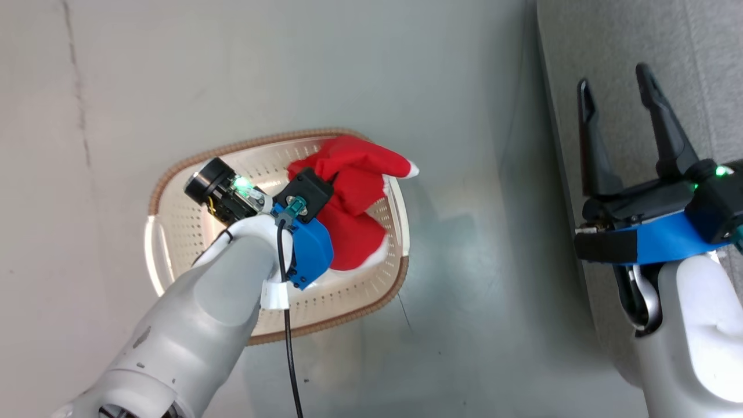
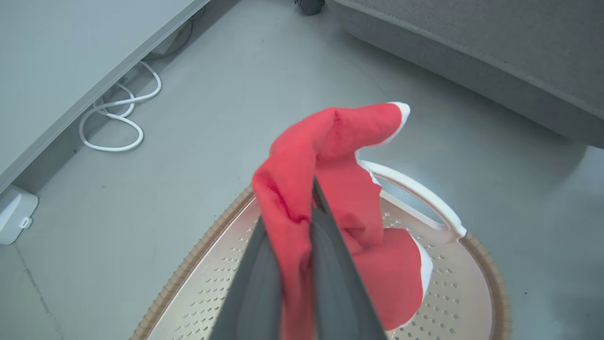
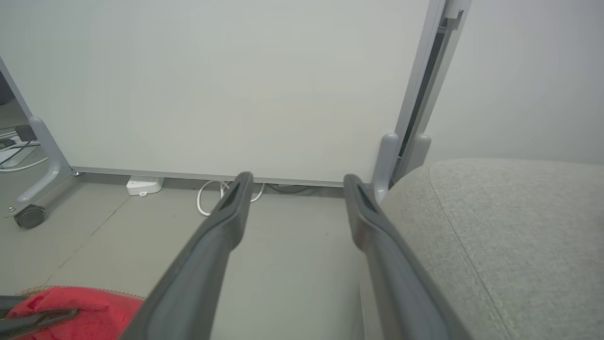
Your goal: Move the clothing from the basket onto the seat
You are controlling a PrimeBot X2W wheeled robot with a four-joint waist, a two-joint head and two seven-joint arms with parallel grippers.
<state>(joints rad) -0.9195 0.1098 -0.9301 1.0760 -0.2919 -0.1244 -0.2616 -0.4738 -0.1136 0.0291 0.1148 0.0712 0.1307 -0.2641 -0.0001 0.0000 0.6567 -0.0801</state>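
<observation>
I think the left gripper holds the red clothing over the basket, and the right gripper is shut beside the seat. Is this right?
No: the right gripper is open, jaws wide apart, as the right wrist view shows. The rest holds.

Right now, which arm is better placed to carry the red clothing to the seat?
Left. The left gripper is shut on the clothing over the basket; the right gripper is open and empty near the seat.
</observation>
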